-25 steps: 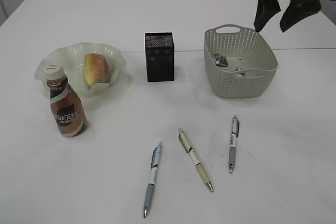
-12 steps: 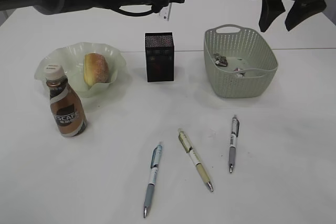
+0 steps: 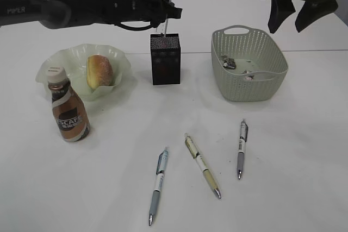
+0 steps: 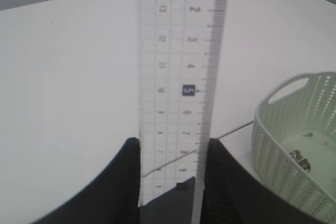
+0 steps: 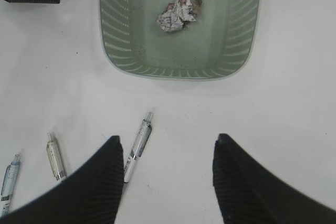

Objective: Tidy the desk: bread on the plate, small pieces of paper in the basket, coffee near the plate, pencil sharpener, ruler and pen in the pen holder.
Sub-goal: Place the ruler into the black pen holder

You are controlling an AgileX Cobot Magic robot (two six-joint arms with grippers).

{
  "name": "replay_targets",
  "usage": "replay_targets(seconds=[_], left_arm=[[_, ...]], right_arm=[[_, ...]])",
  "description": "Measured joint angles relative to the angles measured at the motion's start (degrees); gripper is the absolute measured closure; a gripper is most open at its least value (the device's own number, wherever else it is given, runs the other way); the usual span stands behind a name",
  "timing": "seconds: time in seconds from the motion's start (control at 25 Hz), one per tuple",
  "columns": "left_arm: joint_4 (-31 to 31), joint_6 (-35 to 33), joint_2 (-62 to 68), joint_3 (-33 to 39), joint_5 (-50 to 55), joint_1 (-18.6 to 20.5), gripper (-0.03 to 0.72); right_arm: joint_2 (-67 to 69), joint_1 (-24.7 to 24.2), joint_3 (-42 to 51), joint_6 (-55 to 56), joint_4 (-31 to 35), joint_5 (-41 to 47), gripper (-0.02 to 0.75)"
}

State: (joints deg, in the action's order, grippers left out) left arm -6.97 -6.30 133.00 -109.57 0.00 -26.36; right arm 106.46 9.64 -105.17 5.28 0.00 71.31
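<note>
ruler risk over the pen holder

your left gripper (image 4: 168, 182) clamps the clear ruler (image 4: 178, 77) upright above the black pen holder (image 3: 165, 58), at 12 o'clock from the pens (image 3: 202, 164). if its lower end misses the opening, it could catch the rim and tip the holder. your right gripper (image 5: 168, 182) hangs wide and empty near the basket (image 5: 113, 56).

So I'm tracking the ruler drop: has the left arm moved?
Yes: the left gripper carried the ruler in from off-frame, now above the pen holder.
</note>
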Motion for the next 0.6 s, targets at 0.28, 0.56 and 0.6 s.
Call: replay_targets(seconds=[0.28, 0.56, 0.6], left_arm=[[-1.1, 0.0, 2.8, 0.0, 0.0, 0.0, 0.431], [-1.3, 0.0, 4.0, 0.0, 0.3, 0.0, 0.431], [-1.3, 0.0, 4.2, 0.0, 0.3, 0.0, 0.431]], right_arm=[[0.0, 0.0, 0.0, 0.0, -0.3, 0.0, 0.336], [0.0, 0.0, 0.0, 0.0, -0.3, 0.0, 0.336], [0.0, 0.0, 0.0, 0.0, -0.4, 0.0, 0.336]])
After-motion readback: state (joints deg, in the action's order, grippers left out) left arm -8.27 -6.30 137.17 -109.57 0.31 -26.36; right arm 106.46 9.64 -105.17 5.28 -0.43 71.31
